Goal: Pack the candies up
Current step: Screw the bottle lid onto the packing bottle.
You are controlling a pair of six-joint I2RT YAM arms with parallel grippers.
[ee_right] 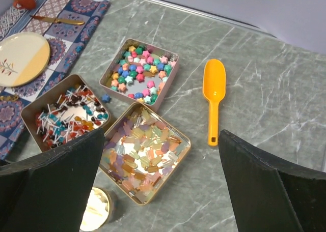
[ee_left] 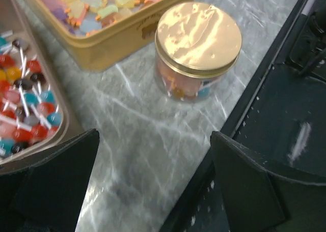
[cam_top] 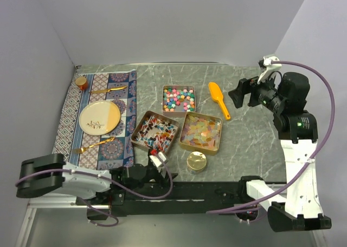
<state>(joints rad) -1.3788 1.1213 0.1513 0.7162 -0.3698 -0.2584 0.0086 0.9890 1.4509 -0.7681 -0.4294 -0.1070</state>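
Observation:
Candies fill three open square tins in the top view: bright star-shaped candies (cam_top: 178, 98), red, blue and white stick candies (cam_top: 154, 132), and translucent pastel squares (cam_top: 200, 131). A small glass jar (cam_top: 196, 161) with a gold lid stands at the near edge, with coloured candies inside it (ee_left: 189, 87). My left gripper (cam_top: 161, 166) lies low beside the jar, open and empty (ee_left: 154, 135). My right gripper (cam_top: 242, 93) hangs high at the right, open and empty (ee_right: 160, 135), looking down on the squares (ee_right: 145, 150), the stars (ee_right: 140, 69) and the stick candies (ee_right: 66, 112).
An orange scoop (cam_top: 219, 99) lies right of the star tin (ee_right: 214, 97). A patterned placemat (cam_top: 68, 117) at the left carries a plate (cam_top: 100, 117), gold cutlery and a small cup (cam_top: 81, 82). One loose blue star (ee_right: 106, 97) lies between tins. A black rail (ee_left: 285, 115) borders the near edge.

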